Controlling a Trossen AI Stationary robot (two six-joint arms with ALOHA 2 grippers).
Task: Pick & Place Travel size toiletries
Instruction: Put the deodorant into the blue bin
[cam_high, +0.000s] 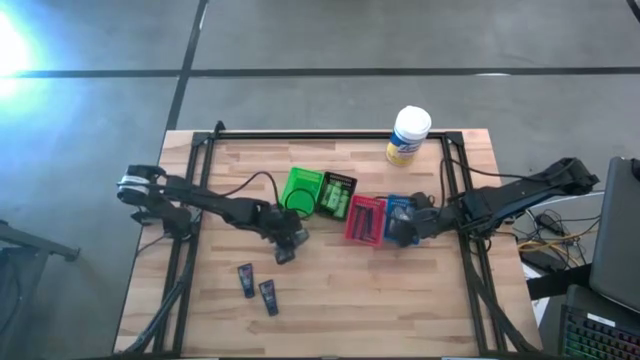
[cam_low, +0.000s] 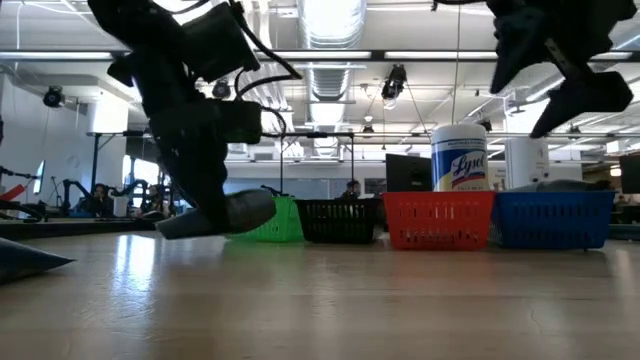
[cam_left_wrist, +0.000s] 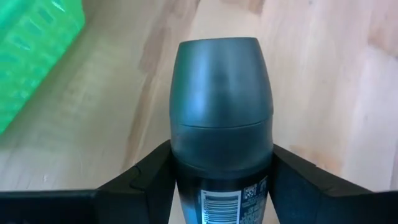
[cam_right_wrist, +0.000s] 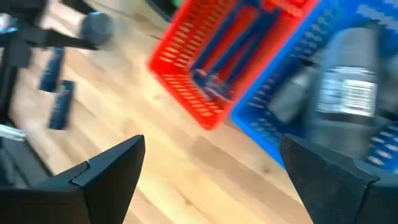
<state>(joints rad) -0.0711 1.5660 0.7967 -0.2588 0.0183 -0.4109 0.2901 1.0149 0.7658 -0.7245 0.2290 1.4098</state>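
Now the left claw (cam_left_wrist: 222, 186), clenched on a grey tube (cam_left_wrist: 222, 118) just off the desk (cam_high: 350, 300) at the green bin's (cam_high: 300, 186) six o'clock, should carry it level, while the right claw (cam_right_wrist: 211, 180) hangs released over the blue bin (cam_high: 400, 208).

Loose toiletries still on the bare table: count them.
2: two small dark tubes lying side by side near the front-left. A third is in the left tool, not loose.

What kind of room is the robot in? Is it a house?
Not a house; probably a big robotics lab or workshop. The low view shows a high ceiling with long strip lights and exposed ducts, more robot arms on stands far behind, and a person at a monitor beyond the wooden table.
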